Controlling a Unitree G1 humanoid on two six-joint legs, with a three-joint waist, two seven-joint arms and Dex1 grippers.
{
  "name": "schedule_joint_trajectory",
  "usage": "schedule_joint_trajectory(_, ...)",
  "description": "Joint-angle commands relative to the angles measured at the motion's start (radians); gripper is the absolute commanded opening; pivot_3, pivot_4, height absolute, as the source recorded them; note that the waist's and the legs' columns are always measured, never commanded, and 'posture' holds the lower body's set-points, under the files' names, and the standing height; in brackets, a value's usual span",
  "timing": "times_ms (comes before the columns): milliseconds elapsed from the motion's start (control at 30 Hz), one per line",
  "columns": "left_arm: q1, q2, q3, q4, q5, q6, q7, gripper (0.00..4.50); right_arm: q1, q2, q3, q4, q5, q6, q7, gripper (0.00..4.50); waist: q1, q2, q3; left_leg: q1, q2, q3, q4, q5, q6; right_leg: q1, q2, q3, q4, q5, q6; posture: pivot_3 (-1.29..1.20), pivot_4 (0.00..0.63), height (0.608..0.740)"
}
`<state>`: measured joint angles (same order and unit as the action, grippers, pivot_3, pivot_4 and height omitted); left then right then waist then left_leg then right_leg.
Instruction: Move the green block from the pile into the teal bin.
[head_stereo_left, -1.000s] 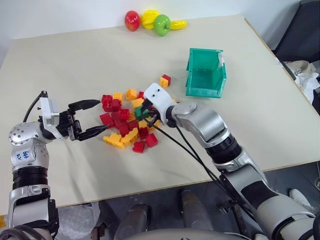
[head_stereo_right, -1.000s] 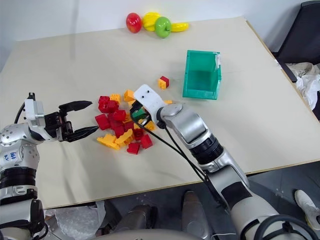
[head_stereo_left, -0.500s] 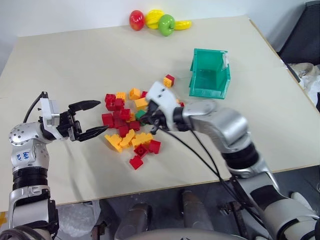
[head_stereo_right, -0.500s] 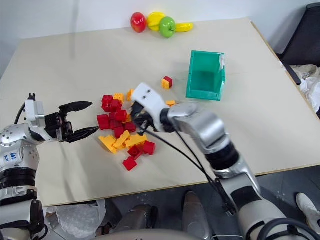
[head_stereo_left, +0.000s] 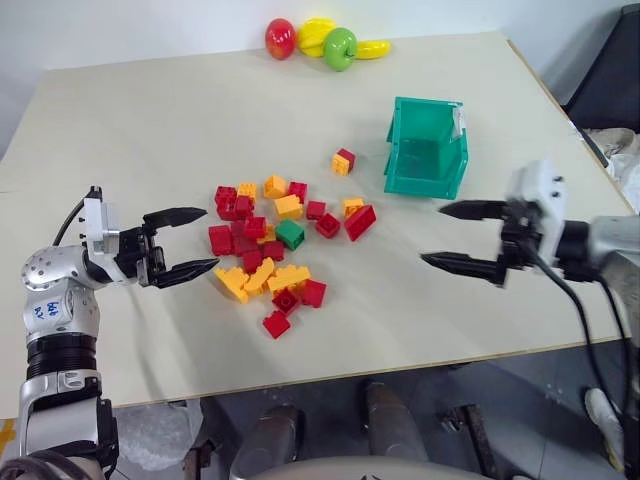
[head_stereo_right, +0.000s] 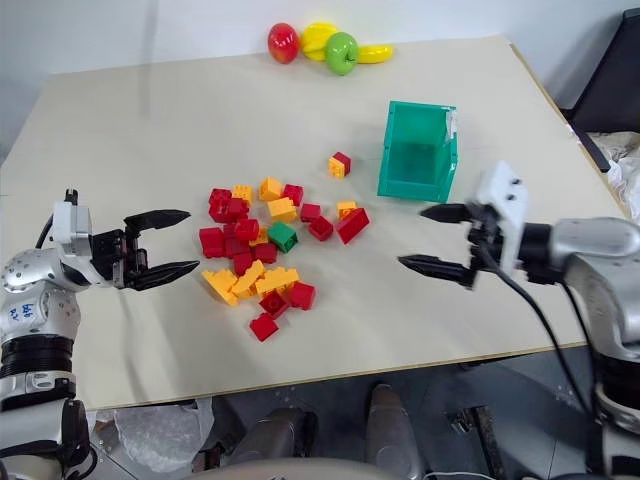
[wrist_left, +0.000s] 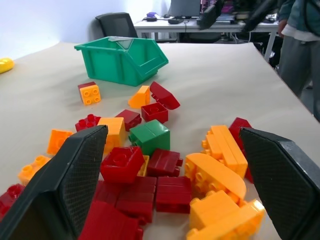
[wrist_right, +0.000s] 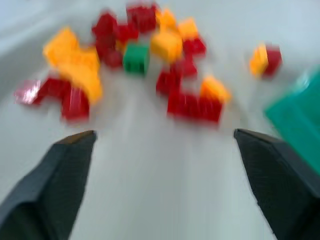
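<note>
The beige counter (head_stereo_left: 200, 110) is carrying everything, largest first: one teal bin (head_stereo_left: 428, 148), standing empty toward the far right with a white label on its rim. Next, the pile (head_stereo_left: 270, 240) is lying near the middle, roughly two dozen red and yellow-orange studded bricks, though overlapping ones are making an exact count uncertain. One red-and-orange pair (head_stereo_left: 343, 160) is sitting apart, between the pile and the bin. One green block (head_stereo_left: 290, 234) is resting in the pile's middle, a small square dark-green brick, smooth side up, touching yellow and red neighbours. The left claw (head_stereo_left: 188, 241) is hovering just left of the pile, fingers spread and empty. The right claw (head_stereo_left: 462, 237) is hanging well right of the pile, in front of the bin, fingers spread wide and holding nothing.
</note>
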<state>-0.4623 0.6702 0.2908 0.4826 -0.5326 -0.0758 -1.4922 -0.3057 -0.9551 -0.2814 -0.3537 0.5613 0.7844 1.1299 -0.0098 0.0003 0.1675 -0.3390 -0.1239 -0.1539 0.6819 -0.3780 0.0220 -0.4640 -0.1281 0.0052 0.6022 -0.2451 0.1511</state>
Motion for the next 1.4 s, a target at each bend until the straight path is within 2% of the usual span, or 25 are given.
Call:
schedule_joint_trajectory(33,-0.011,0.010,0.015,0.003,-0.019,-0.004,-0.015,4.50,0.087,-0.085,-0.137,-0.082,0.046,-0.001,0.059,4.47,0.008,0.000,0.000,0.000,0.000,0.001,0.000,0.000,0.000,0.000,0.000,0.000,-0.001,0.000,0.000,0.00,0.150,0.740)
schedule_joint_trajectory(100,-0.019,0.009,0.015,0.010,-0.018,-0.004,-0.017,4.50,0.142,-0.123,-0.185,-0.126,0.063,0.022,0.068,4.47,0.016,0.000,0.000,0.000,0.000,0.001,0.000,0.000,0.000,0.000,0.000,0.000,-0.002,0.000,0.000,0.00,0.150,0.740)
schedule_joint_trajectory(200,-0.024,0.007,0.014,0.014,-0.016,-0.006,-0.017,4.50,0.165,-0.147,-0.190,-0.177,0.082,0.044,0.039,4.47,0.020,0.000,0.000,0.001,0.000,0.001,0.001,0.000,0.000,0.001,0.000,0.000,-0.003,0.000,0.001,0.00,0.150,0.740)
schedule_joint_trajectory(333,-0.028,-0.001,0.011,0.013,-0.017,-0.007,-0.015,4.50,0.000,-0.080,-0.047,-0.259,0.129,0.136,-0.152,4.47,0.020,0.000,0.000,0.002,0.001,0.002,0.001,0.000,0.000,0.002,-0.001,0.001,-0.004,0.001,0.001,0.00,0.150,0.740)
schedule_joint_trajectory(400,-0.029,-0.008,0.009,0.009,-0.019,-0.007,-0.012,4.50,-0.151,0.026,0.121,-0.284,0.095,0.237,-0.306,4.47,0.019,0.000,0.000,0.002,0.003,0.002,0.001,0.000,-0.001,0.002,-0.002,0.001,-0.005,0.003,0.000,0.00,0.150,0.740)
schedule_joint_trajectory(467,-0.028,-0.014,0.010,0.000,-0.021,-0.005,-0.010,4.50,-0.293,0.193,0.260,-0.271,0.083,0.315,-0.436,4.47,0.013,-0.001,0.001,0.002,0.005,0.003,0.001,0.000,-0.002,0.002,-0.001,0.000,-0.007,0.005,-0.002,0.00,0.150,0.740)
schedule_joint_trajectory(633,-0.010,-0.017,0.015,-0.024,-0.027,0.005,-0.012,4.50,-0.443,0.415,0.404,-0.183,0.052,0.403,-0.576,4.47,0.009,-0.001,0.001,-0.003,0.007,0.001,0.001,0.000,-0.002,-0.001,0.001,-0.002,-0.005,0.006,-0.003,0.00,0.150,0.740)
schedule_joint_trajectory(867,0.025,-0.004,0.021,-0.063,-0.038,0.022,-0.023,4.50,-0.599,0.701,0.575,0.142,-0.112,0.412,-0.760,4.47,-0.001,-0.001,0.001,-0.003,0.005,0.000,0.001,0.000,-0.001,-0.001,0.005,-0.003,-0.006,0.007,-0.004,0.00,0.150,0.740)
schedule_joint_trajectory(1000,0.051,0.015,0.034,-0.079,-0.040,0.030,-0.014,4.50,-0.636,0.797,0.623,0.316,-0.182,0.390,-0.797,4.47,-0.019,-0.001,0.001,-0.003,0.005,0.000,0.001,0.000,-0.001,-0.002,0.006,-0.003,-0.004,0.007,-0.004,0.00,0.150,0.740)
schedule_joint_trajectory(1400,0.091,0.032,0.056,-0.119,-0.052,0.028,0.007,4.50,-0.680,0.853,0.703,0.577,-0.307,0.247,-0.708,4.47,-0.029,-0.001,0.001,-0.001,0.006,0.002,0.002,0.000,-0.001,-0.002,0.007,-0.003,-0.001,0.007,-0.005,0.00,0.150,0.740)
